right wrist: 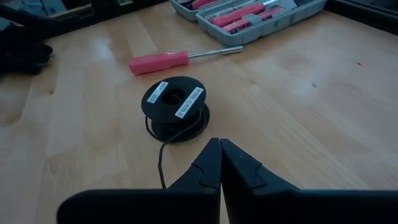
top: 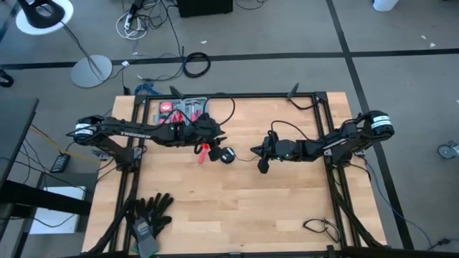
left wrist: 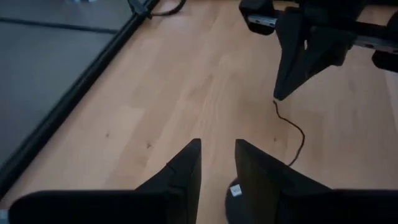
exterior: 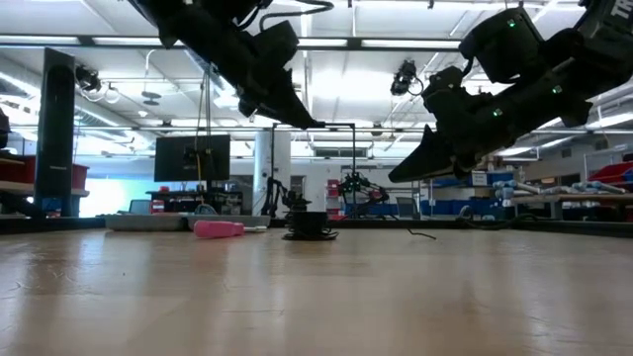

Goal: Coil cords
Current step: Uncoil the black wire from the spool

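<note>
Now, spool (right wrist: pixel 175 106): a small round black spool with white labels is seen lying flat on the tabletop (top: pixel 237 215), near the middle, with cord wound round it.
Loose cord (left wrist: pixel 292 127): a thin black tail is seen running from the spool across the wood toward the right hand; its long axis lies roughly along the line between the two hands.
Right hand (right wrist: pixel 220 163): its fingers are pressed together with no gap seen. Whether the cord end is pinched between the tips cannot be told, though the cord is seen leading up to them in the left wrist view.
Left hand (left wrist: pixel 217 163): its fingers are held a little apart and nothing is seen between them. It hangs above the tabletop, just over the spool, whose edge shows beside its fingers.
Key relation: the spool lies between the hands, just beside the left one and farther from the right one; the tail points away from the spool toward the right hand.
Judged next move: the spool would most easily be steadied by the left hand while the tail is brought round by the right.
Nearby: a pink screwdriver (right wrist: pixel 180 59) lies just beyond the spool, and an open tool case (right wrist: pixel 249 15) farther off.
</note>
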